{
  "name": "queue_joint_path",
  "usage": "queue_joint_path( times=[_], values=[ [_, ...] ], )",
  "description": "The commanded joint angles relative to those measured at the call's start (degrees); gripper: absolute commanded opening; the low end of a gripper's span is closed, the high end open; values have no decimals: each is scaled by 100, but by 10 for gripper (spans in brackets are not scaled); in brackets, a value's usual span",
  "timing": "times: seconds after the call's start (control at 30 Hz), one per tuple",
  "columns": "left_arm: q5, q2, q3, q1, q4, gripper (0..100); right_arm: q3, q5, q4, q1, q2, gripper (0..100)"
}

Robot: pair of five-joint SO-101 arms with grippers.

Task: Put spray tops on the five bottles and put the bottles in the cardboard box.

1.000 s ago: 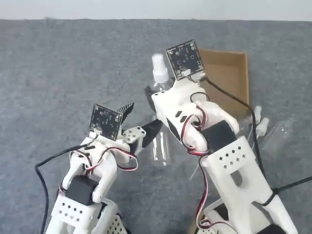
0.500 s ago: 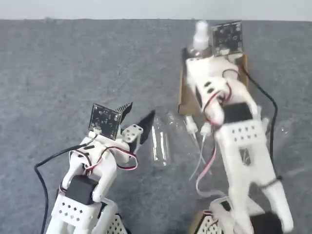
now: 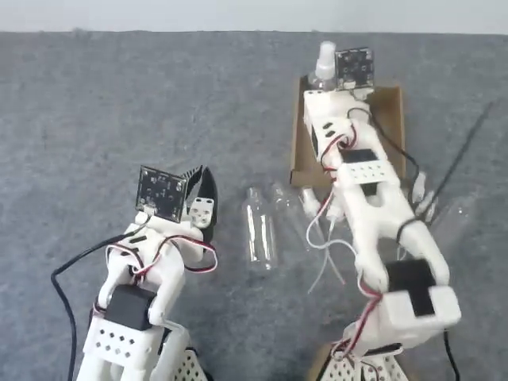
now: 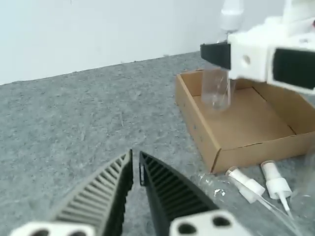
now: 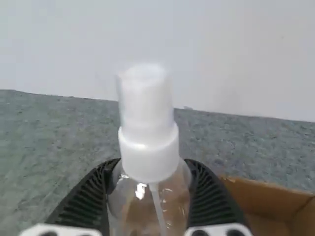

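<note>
Right hand [image 5: 150, 169]: closed on the capped bottle [image 5: 135, 206], one finger on each side of the shoulder, just below the white spray top [image 5: 146, 123]. The bottle stood upright between the fingers. In the left wrist view its body hung down from that hand within the outline of the cardboard box [image 4: 256, 151], toward the box's far wall. Whether its base touched the box floor could not be told.

Left hand [image 4: 136, 156]: fingers drawn almost together, with a thin slit between the tips and nothing held. It was raised over the grey surface [image 3: 103, 103], well apart from the right hand and short of the box.

Beyond the left hand's fingertips, off toward the right arm, an uncapped bottle [image 3: 259, 232] lay on its side on the surface. A second clear bottle [image 3: 287, 200] lay just beside it, nearer the box. Loose spray tops [image 4: 248, 186] with dip tubes lay on the surface between those bottles and the box's near wall, under the right arm. A third bottle [image 3: 456, 216] lay on the side of the right arm away from the left hand.
</note>
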Motion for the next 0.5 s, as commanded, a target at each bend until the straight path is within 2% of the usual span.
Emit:
queue_joint_path(
  times=[0.0, 0.47],
  values=[
    [62, 26, -57, -9, -202, 12, -404, 88, -910, 101, 347, 5],
    [62, 26, -48, -9, -202, 12, -1231, 79, -1015, 180, 1622, 6]
  ],
)
